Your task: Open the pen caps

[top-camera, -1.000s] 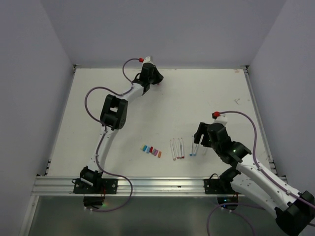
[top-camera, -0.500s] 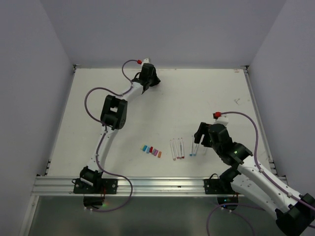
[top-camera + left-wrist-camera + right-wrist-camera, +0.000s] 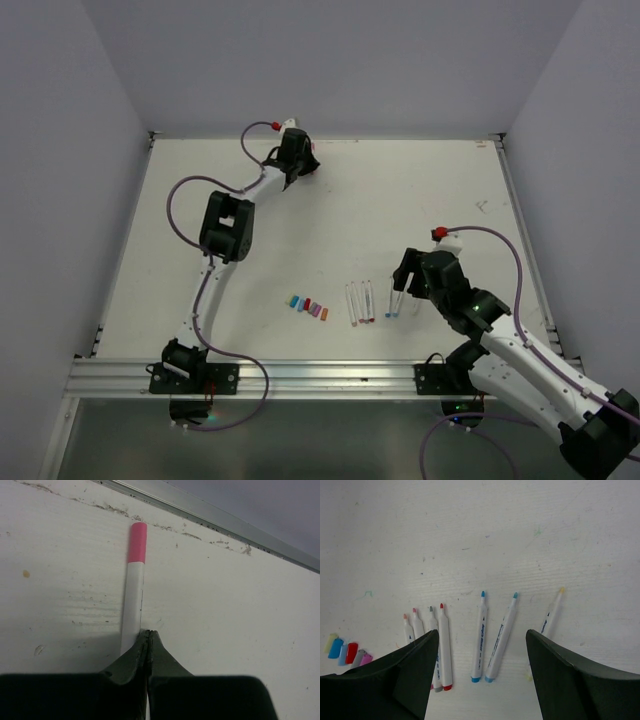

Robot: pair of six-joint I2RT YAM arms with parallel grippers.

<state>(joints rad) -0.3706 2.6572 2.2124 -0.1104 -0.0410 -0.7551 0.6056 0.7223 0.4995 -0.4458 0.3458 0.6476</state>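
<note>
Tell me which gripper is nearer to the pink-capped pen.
Left. The left gripper, shut, has its fingertips right at the barrel of the pink-capped pen, far back; the right gripper is open above the uncapped pens, near the front.

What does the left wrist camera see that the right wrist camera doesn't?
Only the left wrist view: one pen with its pink cap on, lying near a metal rail, and the left gripper shut. Only the right wrist view: a row of uncapped pens, a cluster of loose caps, and the right gripper open. Both: the white table and dark fingers at the bottom.
</note>
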